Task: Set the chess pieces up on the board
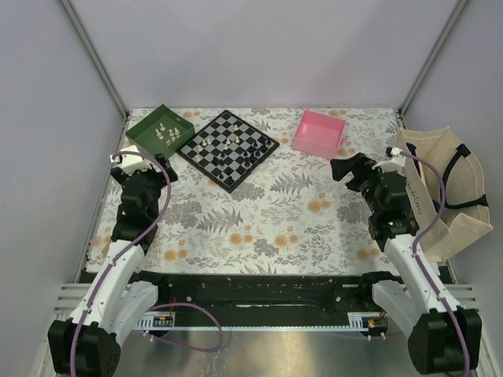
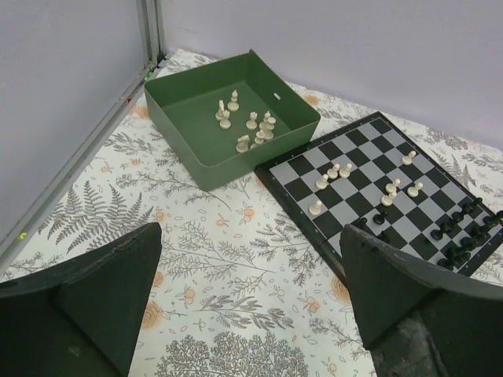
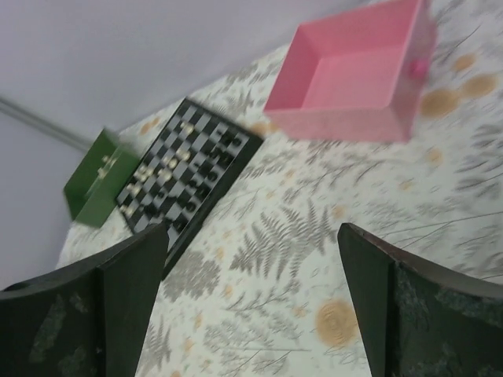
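The board lies turned like a diamond at the back left of the table. Several cream-white chess pieces are scattered over its middle squares, and black chess pieces cluster along its near right side. More white chess pieces lie in the green tray touching the board's left corner. My left gripper hovers open above the tablecloth just in front of the tray and board, holding nothing. My right gripper is open and empty, in front of the pink box.
The pink box looks empty inside. A cream tote bag stands at the table's right edge beside the right arm. White walls and metal rails close in the table at the left, right and back. Floral cloth covers the table.
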Motion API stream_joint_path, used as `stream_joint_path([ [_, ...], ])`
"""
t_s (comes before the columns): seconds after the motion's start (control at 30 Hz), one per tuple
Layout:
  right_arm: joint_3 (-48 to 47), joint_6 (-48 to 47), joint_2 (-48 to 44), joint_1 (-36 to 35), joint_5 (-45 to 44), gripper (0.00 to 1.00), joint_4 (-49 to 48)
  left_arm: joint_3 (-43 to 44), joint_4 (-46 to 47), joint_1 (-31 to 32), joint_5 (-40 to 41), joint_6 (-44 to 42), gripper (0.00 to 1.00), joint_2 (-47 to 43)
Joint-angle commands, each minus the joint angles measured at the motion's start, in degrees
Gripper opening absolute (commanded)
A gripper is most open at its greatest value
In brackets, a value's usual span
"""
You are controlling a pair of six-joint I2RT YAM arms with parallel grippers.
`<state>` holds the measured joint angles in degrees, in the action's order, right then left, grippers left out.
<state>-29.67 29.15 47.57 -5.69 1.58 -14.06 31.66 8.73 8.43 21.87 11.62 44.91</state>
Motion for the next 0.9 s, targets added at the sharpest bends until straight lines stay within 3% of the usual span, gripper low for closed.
stream_joint_path([
  [0.0, -5.6, 11.6, 9.2, -1.1, 20.2, 0.99, 4.3, 5.4, -6.1, 0.1, -0.2, 3.4, 0.99, -1.1],
  [0.17, -7.4, 17.3, 18.7, -4.1, 23.4, 0.95, 0.8, 8.6, -12.3, 0.0, -4.6, 6.0, 0.99, -2.0],
  [0.3, -10.2, 20.3, 27.5, -9.0, 23.5, 0.9, -1.7, 14.1, -28.2, 0.0, 7.6, 19.5, 0.99, -1.7],
  [0.37, -11.1, 23.5, 31.8, -11.2, 23.3, 0.84, -4.8, 15.9, -31.3, -0.1, 7.1, 17.4, 0.99, -1.7],
  [0.5, -11.1, 33.1, 43.1, -13.4, 24.2, 0.6, -17.6, 17.6, -34.6, -0.2, 5.4, 16.1, 0.99, -3.2],
  [0.6, -14.0, 36.8, 49.4, -16.0, 22.2, 0.57, -22.2, 18.6, -35.9, -0.3, 2.9, 15.4, 0.99, -4.1],
  [0.87, -22.4, 39.2, 60.9, -22.6, 12.2, 0.52, -23.9, 21.8, -40.0, -0.3, 2.5, 12.6, 0.99, -3.1],
])
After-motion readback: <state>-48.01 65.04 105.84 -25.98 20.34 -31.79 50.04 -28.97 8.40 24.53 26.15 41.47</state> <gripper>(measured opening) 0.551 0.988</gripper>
